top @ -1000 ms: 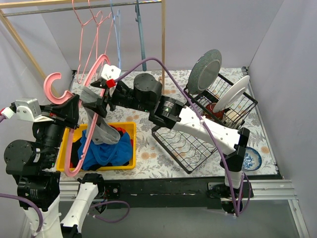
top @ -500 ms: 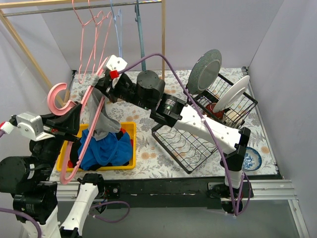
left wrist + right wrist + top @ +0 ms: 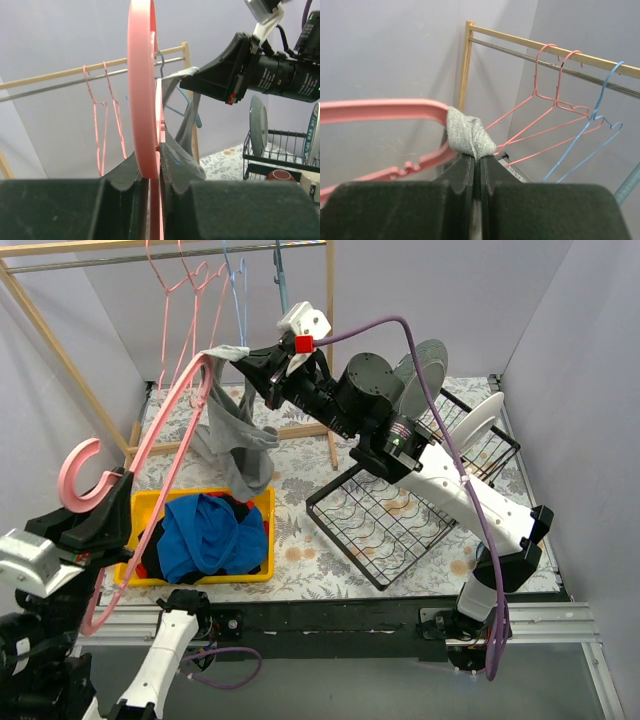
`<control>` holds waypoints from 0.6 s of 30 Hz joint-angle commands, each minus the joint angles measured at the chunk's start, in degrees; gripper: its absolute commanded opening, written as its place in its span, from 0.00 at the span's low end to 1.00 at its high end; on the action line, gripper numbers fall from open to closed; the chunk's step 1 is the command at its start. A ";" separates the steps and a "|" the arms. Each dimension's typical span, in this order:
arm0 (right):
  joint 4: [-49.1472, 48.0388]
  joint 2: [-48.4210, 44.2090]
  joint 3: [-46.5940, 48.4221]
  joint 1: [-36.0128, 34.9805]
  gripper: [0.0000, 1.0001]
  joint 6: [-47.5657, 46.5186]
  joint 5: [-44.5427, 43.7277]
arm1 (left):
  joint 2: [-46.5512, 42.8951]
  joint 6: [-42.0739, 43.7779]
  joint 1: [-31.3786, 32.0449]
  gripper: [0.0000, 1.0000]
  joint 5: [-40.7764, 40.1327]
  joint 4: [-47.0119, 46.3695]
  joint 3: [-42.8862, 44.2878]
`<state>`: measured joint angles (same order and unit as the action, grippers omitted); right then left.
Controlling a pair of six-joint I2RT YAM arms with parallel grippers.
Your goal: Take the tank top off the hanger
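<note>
Above table (image 3: 300, 540), tank top (image 3: 232, 440) in end effector (image 3: 477, 164)

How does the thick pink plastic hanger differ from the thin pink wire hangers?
Build: the thick pink plastic hanger is a broad band; the thin pink wire hangers are slim. Support: the plastic one sits tilted in the left jaws; the wire ones hang from the wooden bar. Load: a grey tank top drapes one end of the plastic one; the wire ones are bare. Both pink.
</note>
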<state>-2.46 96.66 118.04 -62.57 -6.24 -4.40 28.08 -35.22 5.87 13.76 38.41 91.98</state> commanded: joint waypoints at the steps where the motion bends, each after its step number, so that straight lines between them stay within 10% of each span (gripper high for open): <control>1: 0.78 -0.43 4.12 0.51 0.01 1.67 5.78 | 1.10 2.70 0.55 0.00 -4.19 -1.41 4.77; 7: 3.76 2.48 7.73 0.51 0.01 4.30 10.28 | 4.88 2.26 1.34 0.00 -4.09 -4.30 11.73; 18: -6.31 3.71 10.73 -4.31 0.01 3.61 30.38 | 15.68 1.04 1.34 0.00 -28.78 -13.29 14.17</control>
<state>2.31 101.47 125.40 -63.61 -0.82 14.83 35.55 -33.89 7.01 -3.05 26.81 104.22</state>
